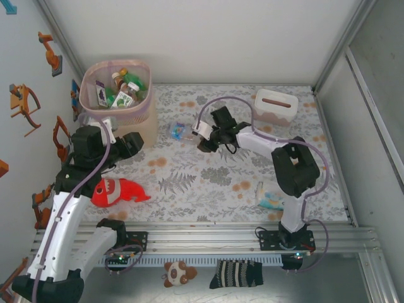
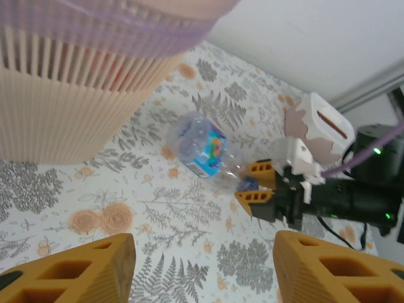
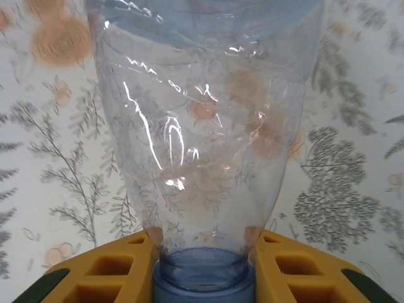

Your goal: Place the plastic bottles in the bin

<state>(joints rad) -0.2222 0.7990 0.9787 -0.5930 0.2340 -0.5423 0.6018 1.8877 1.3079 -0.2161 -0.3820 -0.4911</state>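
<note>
A clear plastic bottle (image 1: 178,130) with a blue label lies on the patterned table right of the bin (image 1: 95,82). My right gripper (image 1: 194,134) is shut on its blue-capped neck (image 3: 203,274), with yellow fingers (image 3: 303,268) on both sides. The left wrist view shows the same bottle (image 2: 201,145) and the right gripper's fingers (image 2: 259,183) at its neck. Several more bottles (image 1: 123,88) lie inside the bin. My left gripper (image 1: 134,144) hovers next to the bin's front right side, open with nothing between its fingers (image 2: 95,271).
A red plush fish (image 1: 117,191) lies near the left arm's base. A white tissue box (image 1: 276,105) stands at the back right, and a pale wipes pack (image 1: 270,197) lies near the right arm. The bin's ribbed wall (image 2: 63,107) rises close on the left gripper's left.
</note>
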